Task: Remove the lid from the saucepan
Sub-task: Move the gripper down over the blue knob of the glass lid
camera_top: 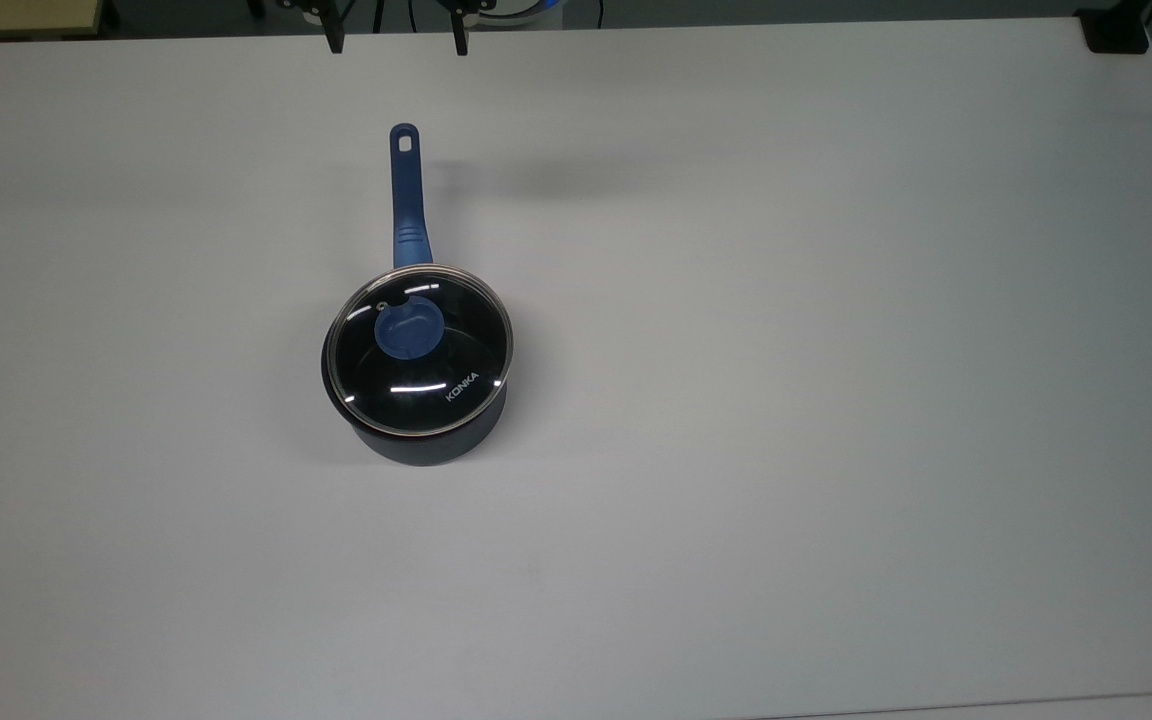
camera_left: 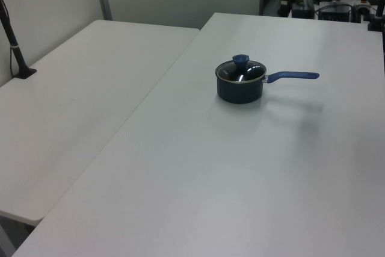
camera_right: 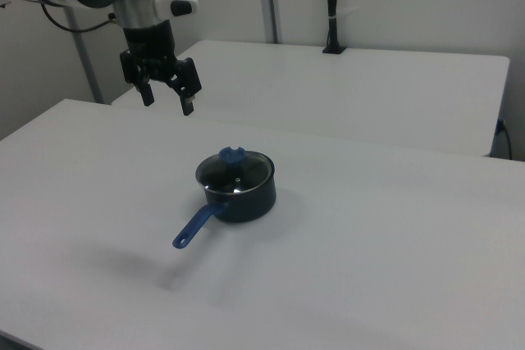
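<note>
— Looking at the pot, where is it sitting?

— The saucepan (camera_top: 426,440) sits on the big white surface (camera_top: 836,400). In the top view it is a bit left of the middle. Its long blue handle (camera_top: 406,200) points away from the pot toward the top view's top edge, and it has a little oval hole at the end.

— Is the lid on?

— Yes. The lid (camera_top: 420,350) is on top of the saucepan. It is clear glass with a shiny thin rim. You can see the dark inside of the pot through it. A round blue knob (camera_top: 407,329) sticks up from the lid, and small white letters near the rim say KONKA.

— Where is the robot's hand?

— The gripper (camera_right: 165,104) hangs up in the air, well apart from the pot. In the right view it is up and to the left of the saucepan, above the far edge of the surface. In the top view the two dark tips poke in at the top edge, close to above the end of the handle.

— Are the fingers (camera_right: 188,104) holding something?

— No. They are spread wide apart with nothing between them. They point down.

— Anything else around?

— A second white table (camera_left: 78,100) stands right beside the surface. A black pole (camera_right: 330,6) stands at its far side.
</note>
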You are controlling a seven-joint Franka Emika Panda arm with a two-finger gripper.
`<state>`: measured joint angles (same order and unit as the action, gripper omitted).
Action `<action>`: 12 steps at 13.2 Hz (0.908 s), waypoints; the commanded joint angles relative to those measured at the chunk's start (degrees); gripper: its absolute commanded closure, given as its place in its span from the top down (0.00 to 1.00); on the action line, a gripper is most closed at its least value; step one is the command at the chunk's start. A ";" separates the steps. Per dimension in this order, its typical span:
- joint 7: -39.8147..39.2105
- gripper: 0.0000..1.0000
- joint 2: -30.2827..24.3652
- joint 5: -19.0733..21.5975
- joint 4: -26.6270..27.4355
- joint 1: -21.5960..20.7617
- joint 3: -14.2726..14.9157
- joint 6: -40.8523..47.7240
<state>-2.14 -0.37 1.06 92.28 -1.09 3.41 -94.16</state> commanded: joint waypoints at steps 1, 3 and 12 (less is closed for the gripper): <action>-0.58 1.00 -0.77 0.78 1.15 -0.67 0.55 -1.82; -0.58 1.00 -0.77 0.78 1.15 -0.67 0.55 -1.82; -3.99 1.00 0.80 0.78 1.15 -0.15 0.55 -4.26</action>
<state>-2.22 -0.28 1.07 92.29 -1.08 3.41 -94.31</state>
